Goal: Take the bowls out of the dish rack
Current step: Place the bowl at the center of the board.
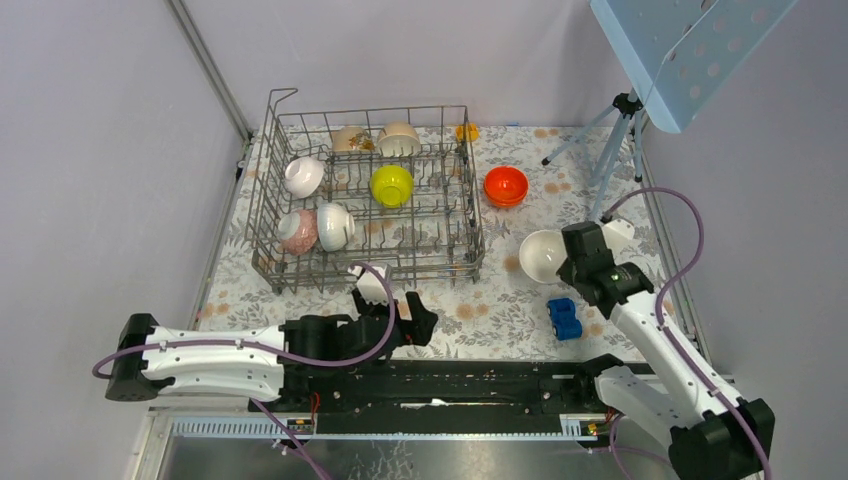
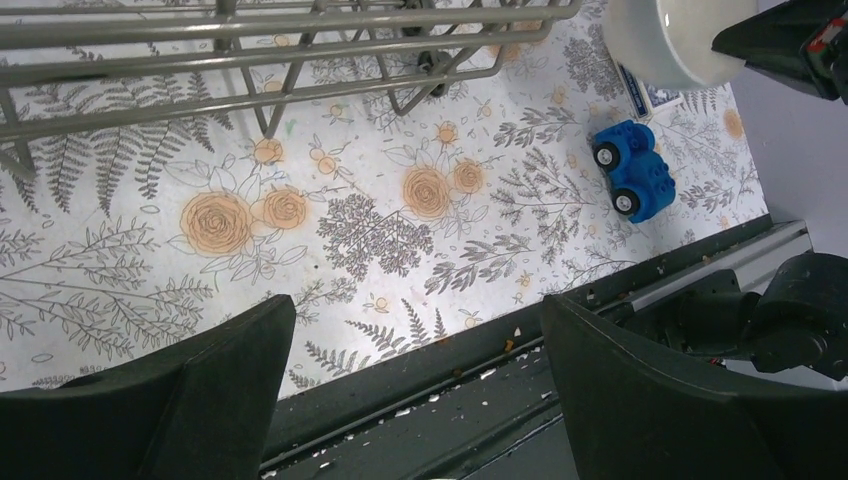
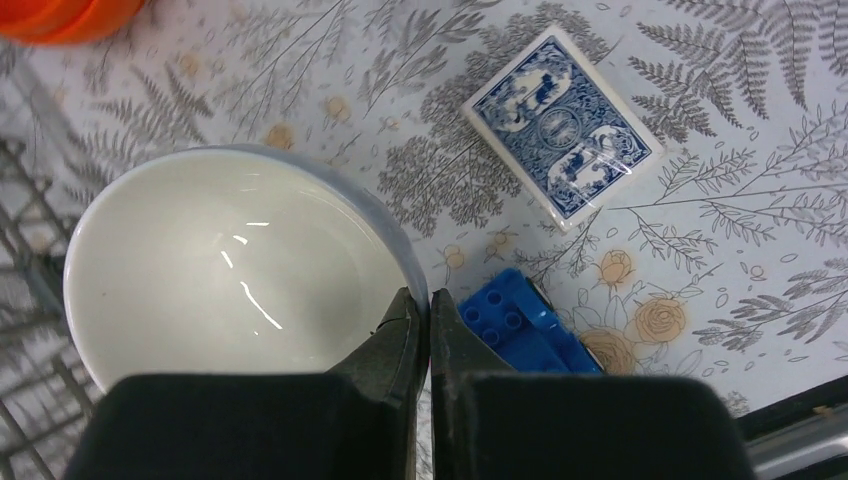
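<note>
Slippage is your risk: your right hand [image 3: 428, 320] pinches only the rim of the white bowl [image 3: 230, 270], right of centre, and a tilt could drop it onto the blue toy car [image 3: 520, 335] nearby. Your left hand [image 2: 418, 340] gapes wide and empty. More bowls [image 1: 392, 185] wait in the dish rack [image 1: 365, 262], upper left.

white bowl [image 3: 220, 270] v. glossy & smooth, dish rack [image 1: 420, 255] grey metal wire, toy car [image 2: 632, 168] shiny plastic.

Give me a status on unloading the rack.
Done: two stacked orange bowls sit on the table beside the dish rack. In hand: the right tool pinches the rim of a white bowl. Left: six bowls sit in the rack; the left tool is open, empty.
</note>
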You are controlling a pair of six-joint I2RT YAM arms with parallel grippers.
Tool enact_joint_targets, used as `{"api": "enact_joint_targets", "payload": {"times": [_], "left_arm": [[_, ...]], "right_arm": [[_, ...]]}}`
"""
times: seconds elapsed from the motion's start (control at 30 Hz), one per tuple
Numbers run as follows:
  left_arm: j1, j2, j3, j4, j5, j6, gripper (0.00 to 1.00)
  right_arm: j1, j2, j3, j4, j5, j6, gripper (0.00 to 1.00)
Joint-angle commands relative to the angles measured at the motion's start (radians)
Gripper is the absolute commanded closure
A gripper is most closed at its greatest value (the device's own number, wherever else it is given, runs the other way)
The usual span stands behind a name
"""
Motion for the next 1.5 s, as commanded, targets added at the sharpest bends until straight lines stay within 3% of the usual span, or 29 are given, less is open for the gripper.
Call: {"api": "enact_joint_targets", "payload": {"times": [0.0, 0.13, 0.57, 1.1, 1.47], "left_arm": [[0.004, -0.036, -0.034, 0.01, -0.026, -0.052, 0.03], [0.003, -0.053, -0.065, 0.01, -0.029, -0.092, 0.03], [0.003, -0.052, -0.123, 0.018, -0.01, -0.161, 0.04], [0.003, 0.033, -0.104, 0.055, -0.004, -0.148, 0.03], [0.003, 0.004, -0.127, 0.052, 0.015, -0.181, 0.03]], "right_arm": [[-0.115, 0.053, 0.007, 0.16, -0.064, 0.119, 1.0], [-0.166, 0.182, 0.039, 0.226, 0.002, 0.193, 1.0], [-0.223, 0.616, 0.35, 0.156, 0.123, 0.276, 1.0], [-0.273, 0.753, 0.363, 0.231, 0.026, 0.252, 0.99], [-0.272, 0.747, 0.342, 0.247, -0.017, 0.218, 0.69]]}}
